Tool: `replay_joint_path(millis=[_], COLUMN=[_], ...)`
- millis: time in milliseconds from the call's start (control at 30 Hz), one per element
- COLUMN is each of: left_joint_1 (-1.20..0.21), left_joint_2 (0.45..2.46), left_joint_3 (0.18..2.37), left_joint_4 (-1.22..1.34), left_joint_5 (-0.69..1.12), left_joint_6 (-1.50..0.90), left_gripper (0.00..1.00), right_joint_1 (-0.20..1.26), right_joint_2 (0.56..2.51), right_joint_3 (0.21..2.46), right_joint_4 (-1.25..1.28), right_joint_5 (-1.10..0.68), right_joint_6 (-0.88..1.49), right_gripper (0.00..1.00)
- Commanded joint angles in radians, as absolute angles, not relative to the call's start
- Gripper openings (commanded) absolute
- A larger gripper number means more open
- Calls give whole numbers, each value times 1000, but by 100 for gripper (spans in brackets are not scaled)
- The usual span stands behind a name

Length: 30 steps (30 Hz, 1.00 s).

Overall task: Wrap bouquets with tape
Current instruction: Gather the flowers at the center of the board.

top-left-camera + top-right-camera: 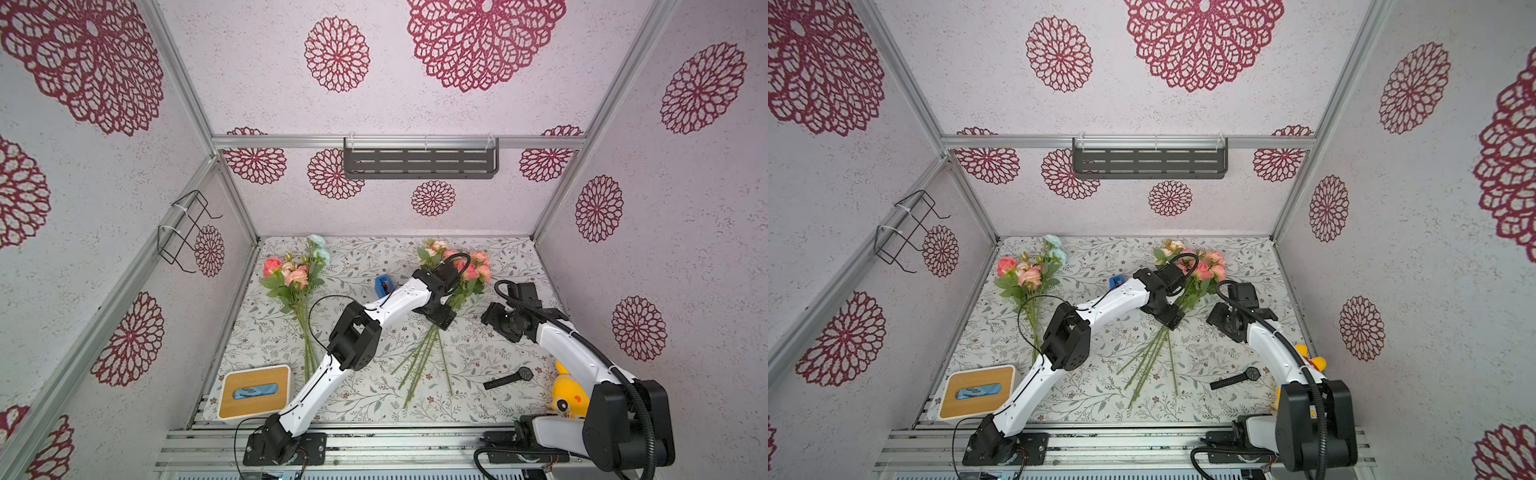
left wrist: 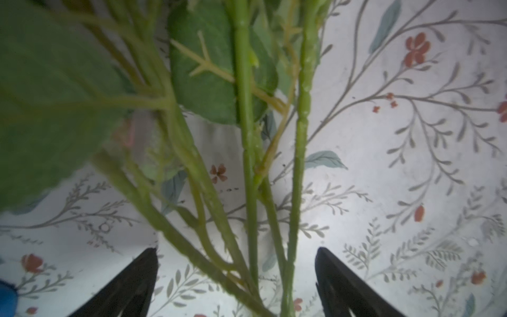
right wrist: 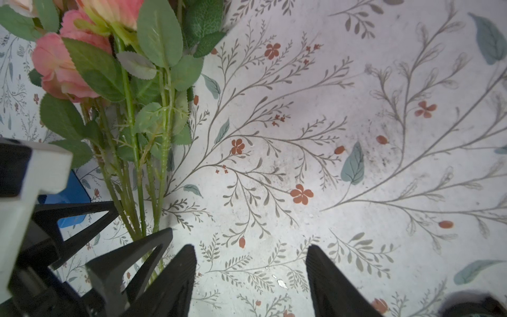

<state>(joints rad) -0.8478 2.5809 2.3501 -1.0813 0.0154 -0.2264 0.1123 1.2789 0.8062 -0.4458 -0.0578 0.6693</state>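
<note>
Two bouquets lie on the floral table. One bouquet (image 1: 296,279), with a pale blue bloom, lies at the back left. The other bouquet (image 1: 468,269) lies at back centre, its stems (image 1: 422,365) fanning toward the front. My left gripper (image 1: 441,320) is lowered over those stems just below the leaves. In the left wrist view it (image 2: 236,254) is open, with the stems (image 2: 247,170) between its fingers (image 2: 329,269) and gaps on both sides. The blue tape (image 1: 384,285) stands behind the left forearm. My right gripper (image 3: 251,249) is open over bare table, right of the stems.
A tissue box with a wooden lid (image 1: 253,392) sits at the front left. A black wristwatch (image 1: 509,378) and a yellow plush toy (image 1: 569,395) lie at the front right by the right arm. A dark shelf (image 1: 419,162) hangs on the back wall, a wire rack (image 1: 187,232) on the left wall.
</note>
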Motion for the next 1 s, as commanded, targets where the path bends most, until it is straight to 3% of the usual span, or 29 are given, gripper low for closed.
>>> replay_joint_path(millis=[0, 100, 233, 333, 400, 467, 500, 967], left_joint_1=[-870, -870, -865, -846, -824, -798, -787, -695], left_joint_2=[2626, 2626, 2585, 2547, 2516, 2474, 2454, 2255], left_joint_3=[2386, 2389, 2329, 2269, 2220, 2145, 2110, 1733], left_joint_4=[-1129, -1133, -1090, -1044, -1013, -977, -955, -783], left_joint_5=[-42, -41, -26, 16, 40, 64, 64, 153], left_joint_6=[-180, -178, -169, -158, -154, -137, -134, 238], left_gripper=[87, 77, 48, 33, 29, 11, 8, 0], right_joint_1=[104, 101, 100, 100, 100, 101, 101, 162], right_joint_2=[1233, 1223, 1221, 1236, 1254, 1267, 1273, 1405], right_joint_3=[835, 830, 830, 837, 849, 860, 867, 1002], right_joint_4=[-449, -449, -440, -424, -415, -396, -389, -344], right_joint_5=[-52, -44, -50, -68, -80, -92, -91, -103], right_joint_6=[648, 648, 654, 658, 656, 651, 650, 609], right_gripper=[67, 66, 66, 66, 66, 65, 65, 63])
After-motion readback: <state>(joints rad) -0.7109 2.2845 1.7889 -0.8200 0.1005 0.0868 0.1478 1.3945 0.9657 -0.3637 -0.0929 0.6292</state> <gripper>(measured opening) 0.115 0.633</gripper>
